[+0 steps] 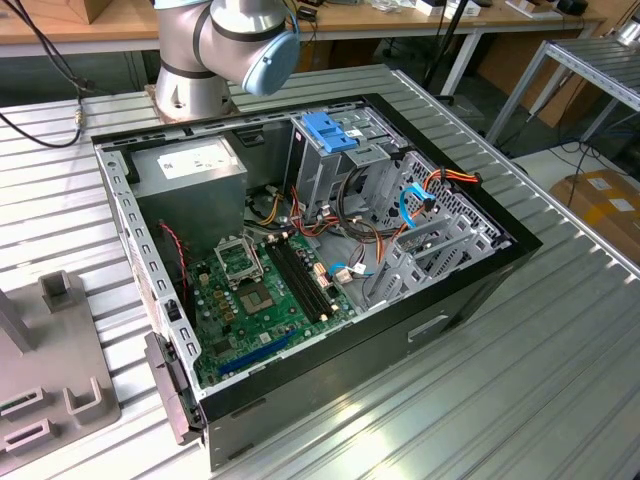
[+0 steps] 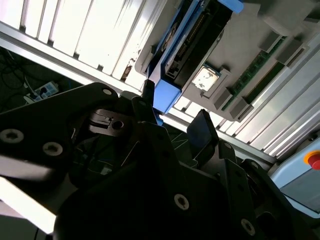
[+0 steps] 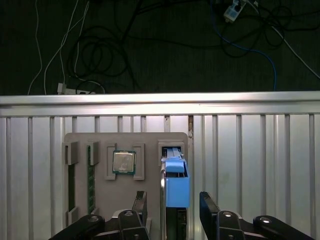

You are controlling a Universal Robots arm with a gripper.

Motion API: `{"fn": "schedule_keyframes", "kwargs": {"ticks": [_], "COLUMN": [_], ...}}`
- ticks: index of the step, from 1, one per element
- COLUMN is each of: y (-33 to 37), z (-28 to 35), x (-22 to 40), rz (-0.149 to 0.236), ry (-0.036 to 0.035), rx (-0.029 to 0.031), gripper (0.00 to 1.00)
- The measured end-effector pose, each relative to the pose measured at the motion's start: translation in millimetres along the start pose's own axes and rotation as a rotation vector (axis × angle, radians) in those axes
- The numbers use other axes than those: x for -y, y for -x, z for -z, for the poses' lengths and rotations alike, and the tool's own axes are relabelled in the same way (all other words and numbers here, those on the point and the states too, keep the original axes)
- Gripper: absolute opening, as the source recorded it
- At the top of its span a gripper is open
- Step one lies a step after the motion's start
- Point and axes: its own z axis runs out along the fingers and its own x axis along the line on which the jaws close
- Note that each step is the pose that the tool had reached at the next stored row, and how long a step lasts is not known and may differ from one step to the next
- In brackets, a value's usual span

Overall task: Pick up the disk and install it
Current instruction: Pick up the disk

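The disk (image 3: 176, 184) stood on edge in a slot of a grey holder plate (image 3: 150, 142), directly between the fingers of the tool (image 3: 172, 197). The end nearest the tool was capped by a bright blue plastic carrier frame. A thin silver metal edge ran along the flank facing one finger (image 3: 141, 202). In the second wrist view the disk (image 2: 192, 40) showed a dark, narrow face set inside that blue frame. The tool was spread, one finger on each flank of the disk, with a slim gap on both sides and no contact that could be made out.

On the silver-edge side, raised grey brackets held a processor chip (image 3: 123, 162) just beside the slot, and memory sticks (image 3: 91, 180) stood farther out. On the other finger's side the plate ended just past the slot, and the bare ribbed desk (image 3: 250, 165) ran on open. Beyond the disk from the tool came the plate's far edge, then the desk's edge rail (image 3: 160, 99). Past the rail lay the floor (image 3: 165, 70), strewn with cables (image 3: 95, 50).

In the exterior view an open computer case (image 1: 470, 300) lay on the desk.
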Motion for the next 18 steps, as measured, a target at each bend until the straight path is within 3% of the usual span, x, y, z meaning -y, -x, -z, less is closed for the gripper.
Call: {"fn": "schedule_keyframes", "kwargs": {"ticks": [18], "y": [0.3], "z": [-5.0], "x": [0.1], "rz": [0.0], "ry": [-0.0009], "rx": [-0.0001], "gripper": [0.54]}}
